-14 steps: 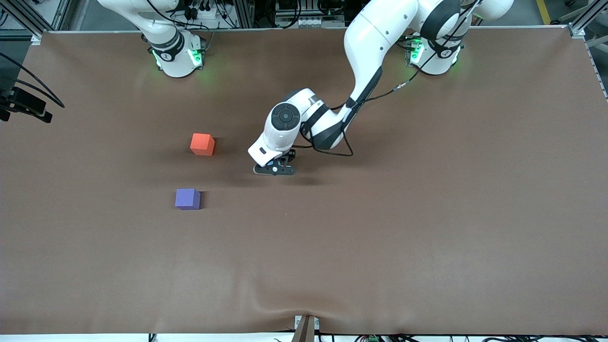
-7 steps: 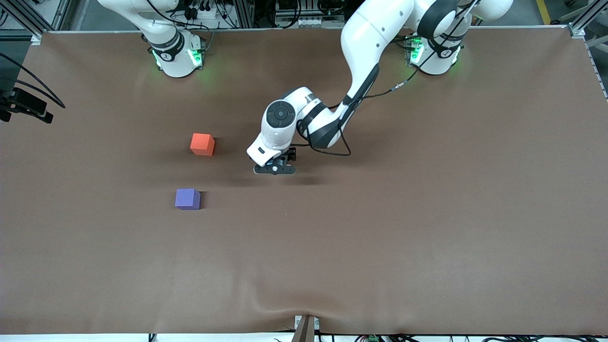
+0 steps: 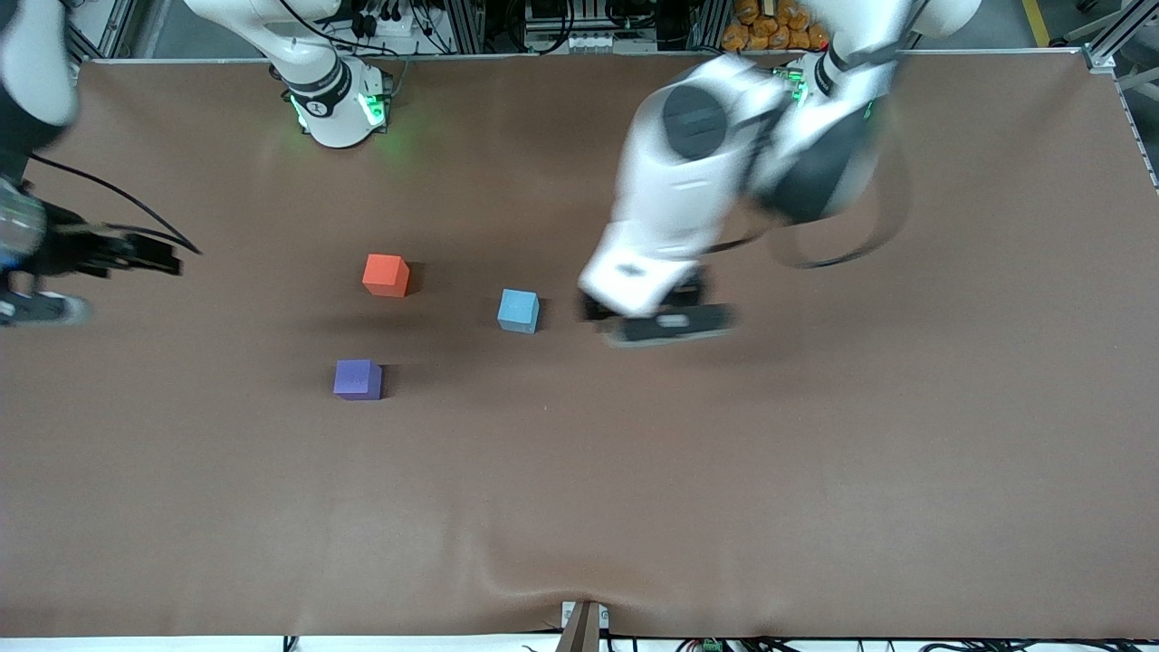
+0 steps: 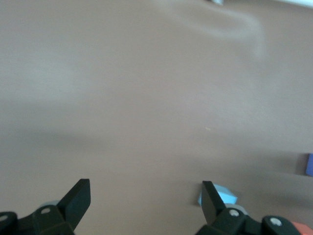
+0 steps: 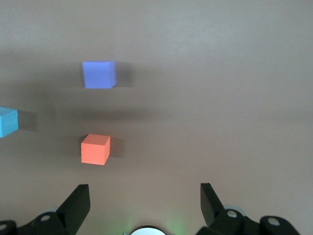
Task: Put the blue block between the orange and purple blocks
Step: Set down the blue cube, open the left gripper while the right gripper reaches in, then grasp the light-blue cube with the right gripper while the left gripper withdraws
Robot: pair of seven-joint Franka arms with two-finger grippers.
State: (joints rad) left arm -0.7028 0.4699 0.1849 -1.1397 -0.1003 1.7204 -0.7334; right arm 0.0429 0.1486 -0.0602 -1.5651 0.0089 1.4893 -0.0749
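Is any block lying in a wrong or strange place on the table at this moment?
Yes. The blue block rests alone on the table, toward the left arm's end from the orange block and purple block, not in the gap between them. The left tool is open and empty beside it; the right tool is open too.

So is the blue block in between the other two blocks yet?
Not yet. The blue block sits on the table beside the orange block and purple block, toward the left arm's end, not between them. The left hand is open and empty over the table; the right hand is open too. The placing is left.
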